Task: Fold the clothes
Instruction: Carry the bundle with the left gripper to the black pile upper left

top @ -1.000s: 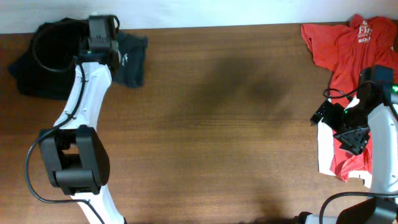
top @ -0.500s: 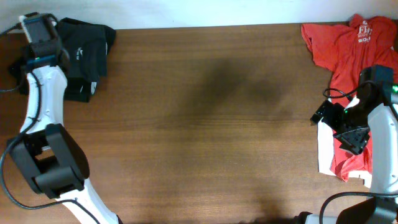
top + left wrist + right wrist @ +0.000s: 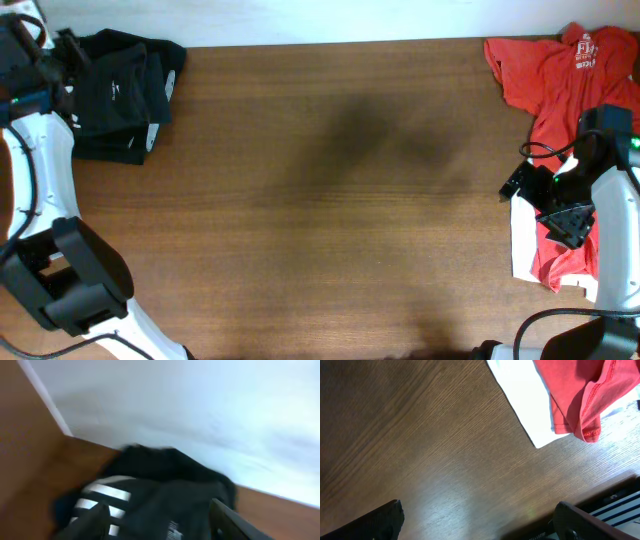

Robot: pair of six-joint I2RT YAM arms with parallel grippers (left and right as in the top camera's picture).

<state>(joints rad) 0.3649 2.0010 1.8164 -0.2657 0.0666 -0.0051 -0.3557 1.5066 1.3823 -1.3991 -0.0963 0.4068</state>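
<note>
A heap of black clothes lies at the table's far left corner. In the blurred left wrist view it shows as dark fabric with white stripes. My left gripper hovers at the heap's left edge, open, its fingers spread over the fabric and gripping nothing. A red T-shirt is spread at the far right, with a white piece under its lower part. My right gripper hangs wide open over bare wood beside the white piece and the red hem.
The brown wooden table stretches between the two heaps. A pale wall runs along the table's far edge, right behind the black heap. The table's near edge is some way nearer to me than my right gripper.
My left arm swung left along the far edge, dragging a dark garment onto the black heap. Its jaws then opened and let it go. The right arm stayed still.
</note>
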